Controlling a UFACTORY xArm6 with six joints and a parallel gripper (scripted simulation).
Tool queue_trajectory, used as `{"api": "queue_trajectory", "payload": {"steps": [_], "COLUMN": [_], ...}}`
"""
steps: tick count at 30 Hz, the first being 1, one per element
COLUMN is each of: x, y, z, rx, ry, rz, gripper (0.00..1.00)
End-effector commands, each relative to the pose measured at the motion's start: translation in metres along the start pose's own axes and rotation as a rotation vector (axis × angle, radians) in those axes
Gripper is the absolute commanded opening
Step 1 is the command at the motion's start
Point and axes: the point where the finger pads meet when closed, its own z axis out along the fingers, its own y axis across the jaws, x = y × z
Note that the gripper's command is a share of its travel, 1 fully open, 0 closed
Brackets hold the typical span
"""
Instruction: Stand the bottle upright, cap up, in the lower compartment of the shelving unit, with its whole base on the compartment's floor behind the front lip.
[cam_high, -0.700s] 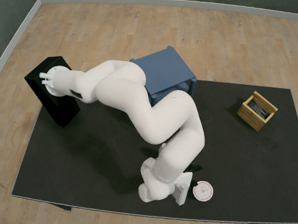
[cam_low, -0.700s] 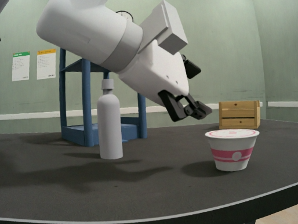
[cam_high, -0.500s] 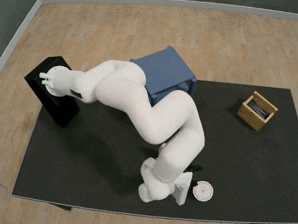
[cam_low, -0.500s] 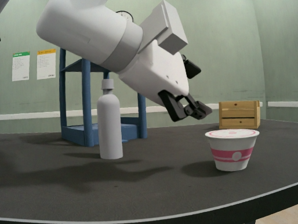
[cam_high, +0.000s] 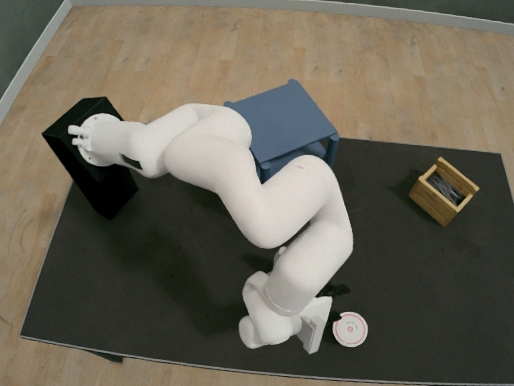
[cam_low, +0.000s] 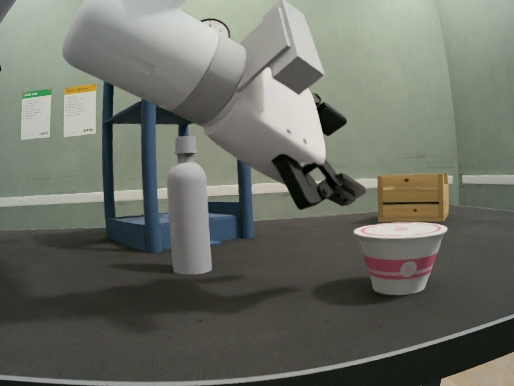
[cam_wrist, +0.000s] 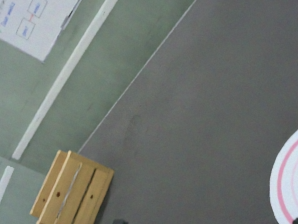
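A: Bottle (cam_high: 281, 253) (cam_low: 190, 215): where, and gripper (cam_high: 338, 303) (cam_low: 334, 155)?
B: Upright on table (cam_high: 165, 300) (cam_low: 250, 320) (cam_wrist: 200, 100), outside shelving unit (cam_high: 292, 117) (cam_low: 151, 175). Fingers wide apart, nothing held.
A: Risks?
B: Low wrist swing could topple bottle or clip tub (cam_high: 350, 329) (cam_low: 401, 260) (cam_wrist: 287, 185). Later, front lip may catch base.
A: Room?
B: Table edge beyond tub; open mat toward crate (cam_high: 432, 202) (cam_low: 412, 197) (cam_wrist: 75, 190).

Arm (cam_high: 215, 155) (cam_low: 150, 55): smooth white, rounded tubular links; grey band at wrist; small dark rectangle near base end; gripper (cam_high: 336, 303) (cam_low: 336, 159): white tapered shell, small dark screw holes, black linked fingers; boxy light-grey block (cam_high: 311, 336) (cam_low: 298, 67) on its side
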Motion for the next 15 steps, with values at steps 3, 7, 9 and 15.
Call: {"api": "queue_trajectory", "payload": {"steps": [3,7,9,15], "x": [0.044,0.071,0.071,0.096], "y": [-0.036,-0.067,-0.067,-0.104], "z": [-0.017,-0.032,-0.032,-0.05], "rx": [0.008,0.012,0.012,0.014], "ry": [0.012,0.016,0.016,0.018], "rz": [-0.001,0.0,0.0,0.001], "gripper": [1.0,1.0,1.0,1.0]}}
